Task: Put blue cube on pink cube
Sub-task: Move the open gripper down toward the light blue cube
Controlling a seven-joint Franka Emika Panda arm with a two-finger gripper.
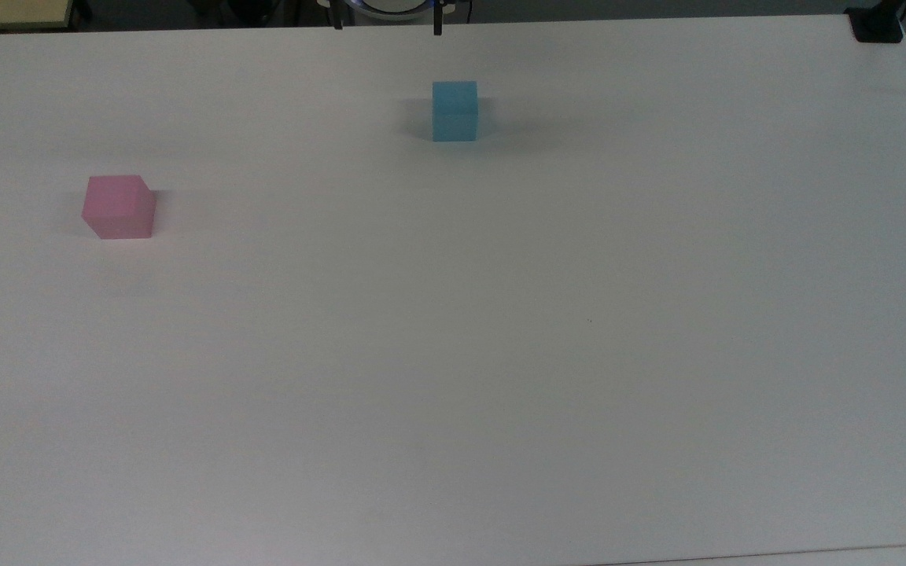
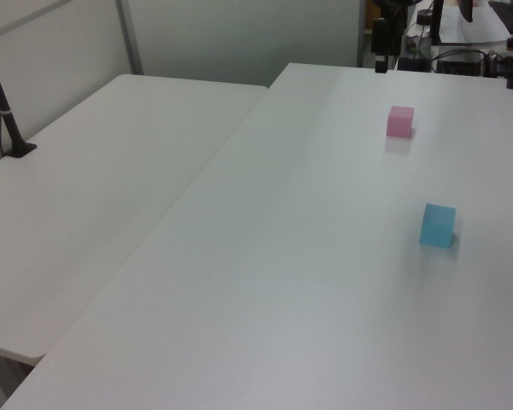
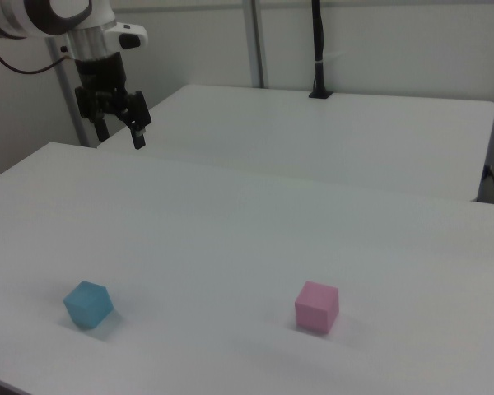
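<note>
The blue cube [image 1: 454,111] [image 2: 438,225] [image 3: 88,304] sits alone on the white table [image 1: 453,354], near the top view's upper edge. Far off to the top view's left rests the pink cube [image 1: 118,207] [image 2: 400,121] [image 3: 317,306], also on the table with nothing on it. My gripper [image 3: 119,133] hangs high above the table at the right view's upper left, well apart from both cubes. It is open and holds nothing. In the top view my gripper [image 1: 387,26] shows as two dark fingertips [image 1: 437,28] at the upper edge, just beyond the blue cube.
A second white table [image 3: 354,132] [image 2: 111,171] adjoins the work table. A black pole [image 3: 317,49] [image 2: 0,102] is clamped to its far side. A black block [image 1: 878,27] sits at the top view's upper right corner.
</note>
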